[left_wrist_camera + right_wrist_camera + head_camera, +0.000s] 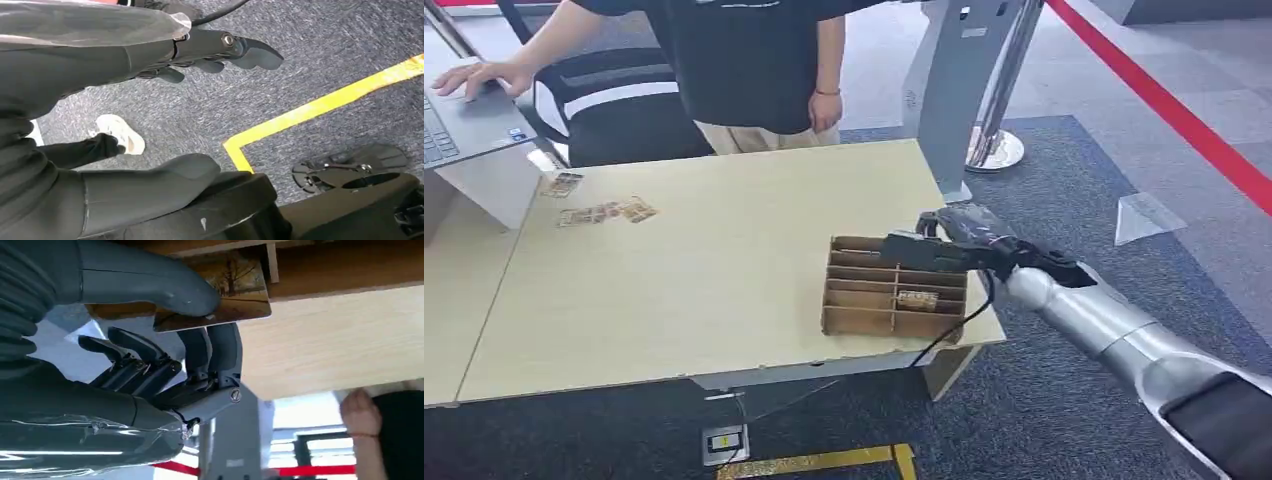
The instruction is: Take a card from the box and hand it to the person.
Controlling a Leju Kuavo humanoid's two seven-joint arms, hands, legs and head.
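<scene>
- Nearest to me, the left hand (220, 52) hangs over grey carpet with a yellow line (320, 105) on it; its fingers are apart and hold nothing. A pale shoe (120, 132) shows beyond it on the floor.
- My right arm reaches in from the lower right, and the right hand (959, 240) sits at the far right corner of the box (894, 290).
- In the right wrist view, the thumb (165, 290) presses a card (225, 295) against the fingers (210, 347), so this hand is pinching the card. The card is right at the box's wooden wall; I cannot tell whether its far edge is clear of the slot.
- From the head view the held card is hidden by the hand. Another card (917, 299) lies in a lower compartment of the box.
- The box stands near the right front corner of the pale wooden table (724, 270).
- More cards (609, 212) lie at the far left of the table, too small to read.
- Beyond the table stands a person (734, 60), cut off at the top edge, one hand (469, 78) on a laptop (459, 125), the other (824, 110) hanging at the side.
- A red barrier belt hangs above the floor at far right.
</scene>
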